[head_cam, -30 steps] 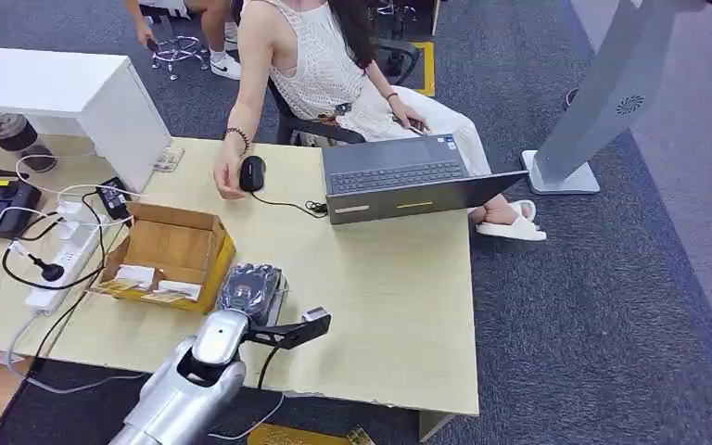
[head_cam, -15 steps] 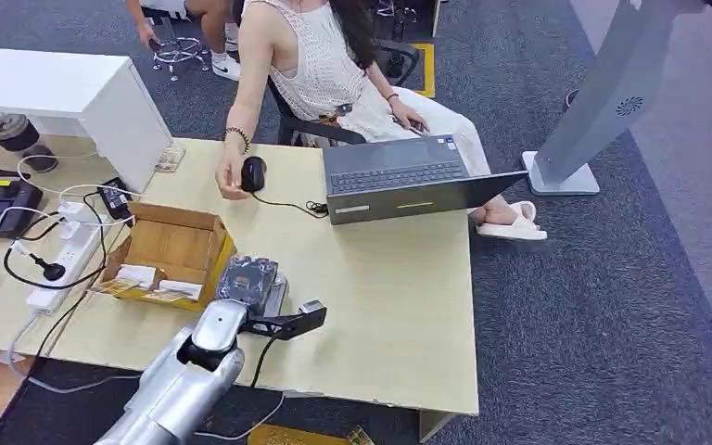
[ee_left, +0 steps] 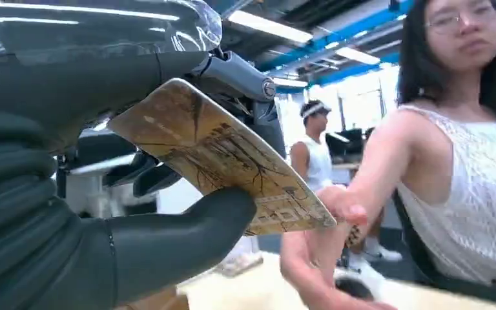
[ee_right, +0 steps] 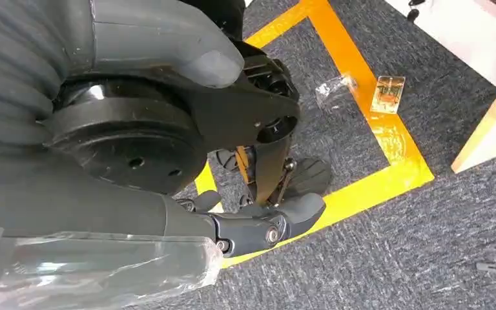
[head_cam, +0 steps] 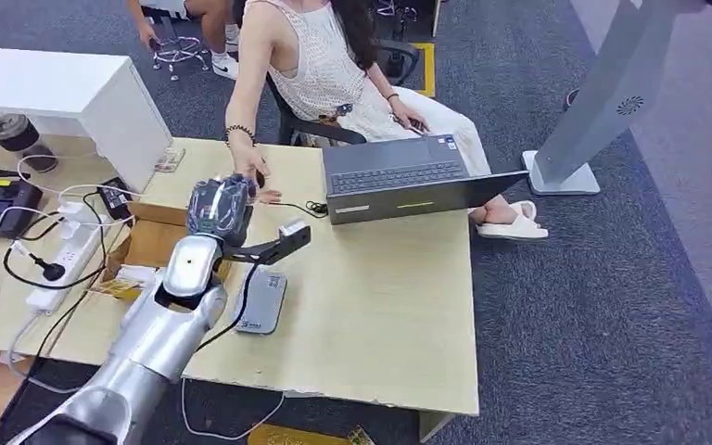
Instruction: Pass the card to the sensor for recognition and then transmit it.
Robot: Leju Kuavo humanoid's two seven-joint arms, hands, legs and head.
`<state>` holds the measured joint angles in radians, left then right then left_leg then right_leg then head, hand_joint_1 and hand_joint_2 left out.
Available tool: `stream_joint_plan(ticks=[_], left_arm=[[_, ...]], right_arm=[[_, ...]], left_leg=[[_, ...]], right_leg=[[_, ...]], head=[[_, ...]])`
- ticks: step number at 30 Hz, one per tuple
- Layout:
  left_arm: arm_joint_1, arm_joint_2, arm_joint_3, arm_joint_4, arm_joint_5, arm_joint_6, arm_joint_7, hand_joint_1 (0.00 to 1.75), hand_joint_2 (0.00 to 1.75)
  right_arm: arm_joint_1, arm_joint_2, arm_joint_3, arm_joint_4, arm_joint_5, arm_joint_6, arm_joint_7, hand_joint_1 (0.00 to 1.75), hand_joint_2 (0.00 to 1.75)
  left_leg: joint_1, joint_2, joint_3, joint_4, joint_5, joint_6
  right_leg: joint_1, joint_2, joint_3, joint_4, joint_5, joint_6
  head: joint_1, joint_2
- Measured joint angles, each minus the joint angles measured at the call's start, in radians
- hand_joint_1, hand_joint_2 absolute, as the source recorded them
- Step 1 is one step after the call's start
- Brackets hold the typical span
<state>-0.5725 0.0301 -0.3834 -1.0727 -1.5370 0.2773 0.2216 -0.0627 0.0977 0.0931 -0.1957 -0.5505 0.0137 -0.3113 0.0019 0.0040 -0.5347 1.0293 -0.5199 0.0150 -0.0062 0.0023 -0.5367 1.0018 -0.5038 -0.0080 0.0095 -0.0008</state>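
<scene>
My left hand [head_cam: 220, 208], wrapped in clear plastic, is raised above the table near its far side. It pinches a yellowish printed card [ee_left: 223, 155] between the thumb [ee_left: 168, 242] and the darker fingers. A seated person's hand [head_cam: 248, 171] reaches toward it, and their fingertips [ee_left: 347, 213] are close to the card's far corner. The sensor [head_cam: 261, 301], a flat grey pad with a cable, lies on the table to the right of my forearm. My right hand [ee_right: 245, 119] hangs over the carpet with its fingers apart and nothing in them.
An open laptop [head_cam: 408, 178] stands at the far right of the wooden table [head_cam: 399, 306]. An open cardboard box [head_cam: 159, 243] sits left of my arm, with a power strip [head_cam: 60, 264] and cables to the left of it. A grey kiosk stand [head_cam: 603, 93] is on the carpet.
My left hand rose off the sensor and swung toward the person, carrying the card. The person's hand left the mouse and reached for the card. The sensor pad now lies uncovered.
</scene>
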Motion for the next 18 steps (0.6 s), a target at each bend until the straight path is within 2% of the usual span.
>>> stream_joint_plan(ticks=[3, 9, 13, 14, 18], left_arm=[[-0.018, 0.006, 0.007, 0.010, -0.009, 0.017, 0.012, 1.75, 1.75], [-0.188, 0.024, 0.029, 0.100, -0.006, 0.001, 0.018, 1.75, 1.75], [-0.245, 0.027, 0.039, 0.142, -0.005, -0.017, 0.007, 1.75, 1.75], [-0.251, 0.027, 0.039, 0.149, -0.003, -0.018, 0.004, 0.00, 1.75], [-0.253, 0.028, 0.041, 0.170, 0.021, -0.028, -0.013, 0.00, 1.75]], right_arm=[[-0.001, 0.001, 0.000, 0.000, 0.008, 0.002, 0.000, 0.00, 1.75], [-0.007, 0.002, 0.000, 0.000, 0.018, 0.002, 0.015, 0.00, 1.75], [-0.010, 0.002, 0.000, 0.000, 0.024, 0.005, 0.018, 0.00, 1.75], [-0.011, 0.002, 0.000, 0.000, 0.027, 0.005, 0.018, 0.00, 1.75], [-0.012, 0.002, 0.000, 0.000, 0.030, 0.006, 0.018, 0.00, 1.75]], left_leg=[[0.000, 0.000, -0.001, 0.000, 0.000, 0.000], [0.000, 0.000, -0.002, 0.000, 0.000, 0.000], [0.000, 0.000, -0.002, 0.000, 0.001, 0.001], [0.000, 0.000, -0.002, 0.000, 0.001, 0.001], [0.000, 0.000, -0.002, 0.000, 0.001, 0.001]], right_leg=[[0.000, 0.000, -0.001, 0.000, 0.000, 0.000], [0.000, 0.000, -0.002, 0.000, 0.001, 0.000], [0.000, 0.000, -0.002, 0.000, 0.001, 0.000], [0.000, 0.000, -0.002, 0.000, 0.001, 0.000], [0.000, 0.000, -0.002, 0.000, 0.001, 0.000]], head=[[0.000, 0.000], [-0.001, 0.000], [0.000, 0.000], [0.000, 0.000], [0.000, 0.000]])
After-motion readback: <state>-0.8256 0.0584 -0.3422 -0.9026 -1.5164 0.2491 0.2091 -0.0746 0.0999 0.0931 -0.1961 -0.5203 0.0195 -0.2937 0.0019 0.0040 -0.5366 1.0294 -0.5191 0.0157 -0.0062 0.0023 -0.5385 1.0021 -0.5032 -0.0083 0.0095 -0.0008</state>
